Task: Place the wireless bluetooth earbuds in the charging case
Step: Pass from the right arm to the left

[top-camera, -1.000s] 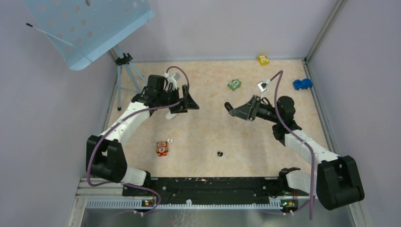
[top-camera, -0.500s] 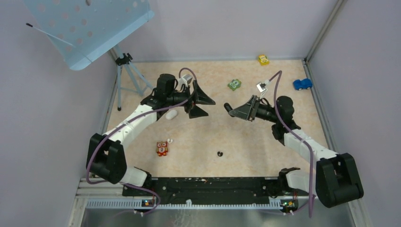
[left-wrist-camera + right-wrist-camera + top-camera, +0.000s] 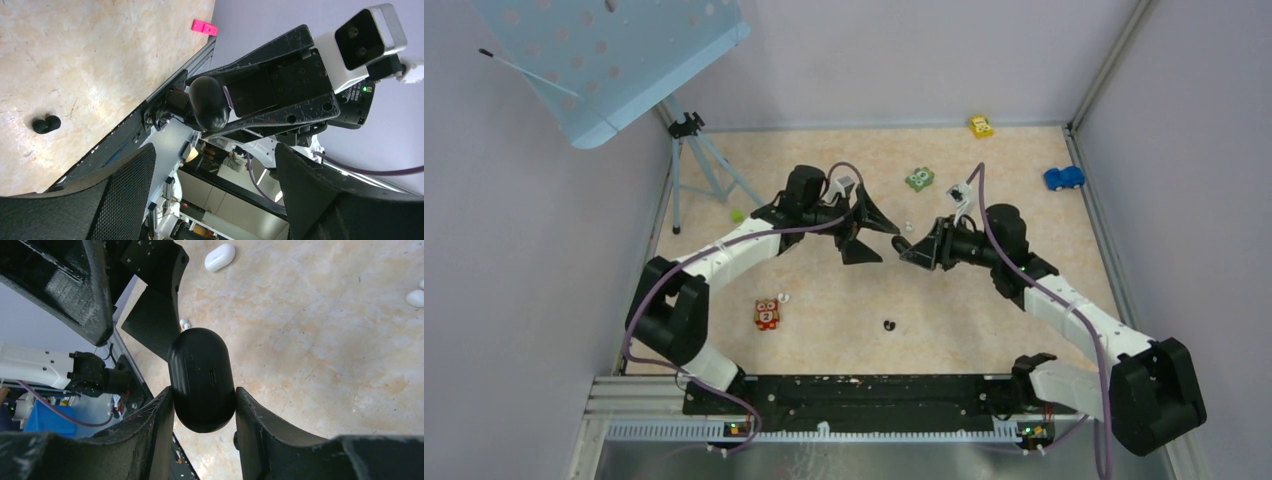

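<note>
Case first: the black charging case (image 3: 201, 379) is clamped in the right gripper (image 3: 204, 405), lid closed, held off the table at centre frame in the top view. Its long axis points out past the fingertips, straight at the left gripper (image 3: 869, 232). That one stands with its fingers spread wide and empty, just beside the case and facing it. The black earbuds (image 3: 889, 325) lie on the table at lower centre, well apart from both grippers. A second ago the left gripper was off at upper left; it has swung in and the gap has nearly closed.
</note>
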Available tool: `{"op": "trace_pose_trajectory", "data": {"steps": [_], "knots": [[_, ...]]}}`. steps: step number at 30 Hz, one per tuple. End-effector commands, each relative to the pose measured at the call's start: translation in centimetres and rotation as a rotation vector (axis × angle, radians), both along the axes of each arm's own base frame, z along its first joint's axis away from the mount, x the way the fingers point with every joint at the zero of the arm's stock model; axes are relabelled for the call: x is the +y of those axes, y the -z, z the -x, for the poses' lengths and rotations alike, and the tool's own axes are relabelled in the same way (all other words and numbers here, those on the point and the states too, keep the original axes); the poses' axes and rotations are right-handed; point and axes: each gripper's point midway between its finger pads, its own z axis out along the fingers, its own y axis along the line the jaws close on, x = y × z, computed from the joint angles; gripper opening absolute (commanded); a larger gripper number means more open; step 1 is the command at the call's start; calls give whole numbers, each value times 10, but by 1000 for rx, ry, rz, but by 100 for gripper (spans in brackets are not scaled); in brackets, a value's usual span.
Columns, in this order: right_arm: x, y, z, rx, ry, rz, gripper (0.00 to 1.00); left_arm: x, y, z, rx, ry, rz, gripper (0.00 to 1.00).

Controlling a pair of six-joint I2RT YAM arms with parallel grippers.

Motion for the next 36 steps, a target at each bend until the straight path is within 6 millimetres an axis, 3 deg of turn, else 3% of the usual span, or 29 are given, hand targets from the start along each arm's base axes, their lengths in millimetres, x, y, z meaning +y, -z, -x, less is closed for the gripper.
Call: {"op": "trace_pose_trajectory", "data": {"steps": [1,7,15,25,26,30,32,36], "knots": [[8,-17,-6,-92,-16,7,36,-11,-18,-11,-87,2,50,92],[9,-18,-4,-101,-24,13,35,-19,-5,-13,-107,-3,50,81],[7,-13,2,-103,-28,34,35,-33,11,-10,-89,46,23,76],[4,-7,4,-95,-21,53,37,-39,19,-5,-79,55,6,45],[4,-7,4,-94,-19,54,39,-39,19,-5,-79,56,6,41],[3,-9,3,-79,-1,54,66,-40,13,-2,-118,101,46,19],[3,-20,6,-84,-21,41,73,-38,4,-2,-161,140,99,7],[-6,-46,16,-101,-63,40,78,-26,-14,-7,-315,196,166,0]]}}
